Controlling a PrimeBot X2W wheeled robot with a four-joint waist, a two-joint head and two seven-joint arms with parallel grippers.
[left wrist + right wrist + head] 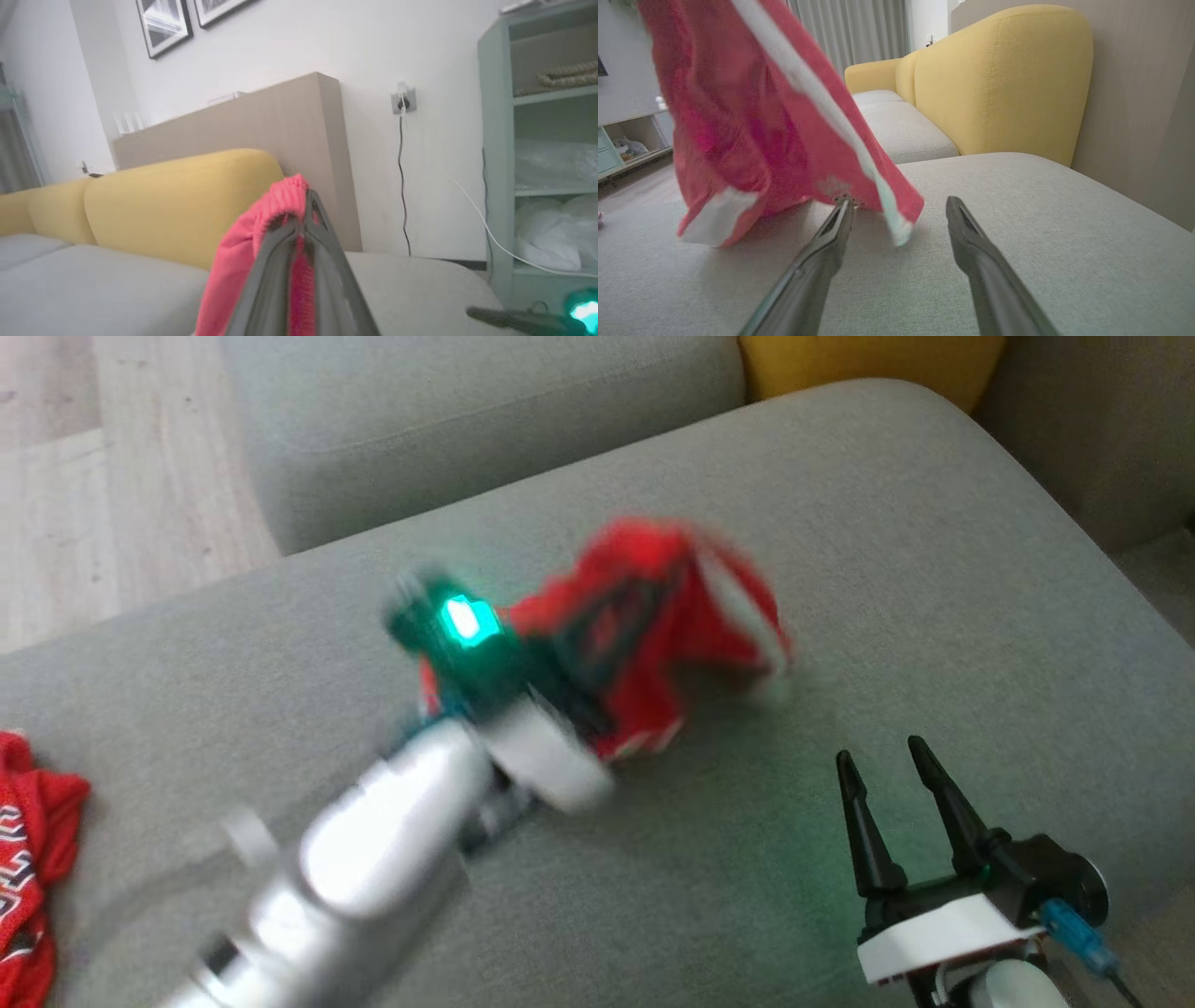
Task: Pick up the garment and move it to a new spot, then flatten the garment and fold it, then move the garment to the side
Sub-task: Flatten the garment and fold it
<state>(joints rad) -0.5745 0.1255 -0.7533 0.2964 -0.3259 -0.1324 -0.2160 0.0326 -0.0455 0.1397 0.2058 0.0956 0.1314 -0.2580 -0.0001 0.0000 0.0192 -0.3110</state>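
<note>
- Grey sofa (934,523), yellow cushion (1004,79) behind.
- Left gripper (308,205) pinches the red garment (672,607), which hangs over the seat.
- Right gripper (880,751) wide, empty.
- Head view: second red cloth (28,859). Left wrist view: shelf (495,140).

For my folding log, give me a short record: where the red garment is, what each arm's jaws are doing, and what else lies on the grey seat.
garment: red garment, white trim, bunched, hanging over the grey seat
left jaws: shut on a fold of the garment
right jaws: open, empty, beside the garment
other item: second red cloth on the seat, to the robot's left
behind: yellow backrest
stage: lifted, not yet flattened
</note>
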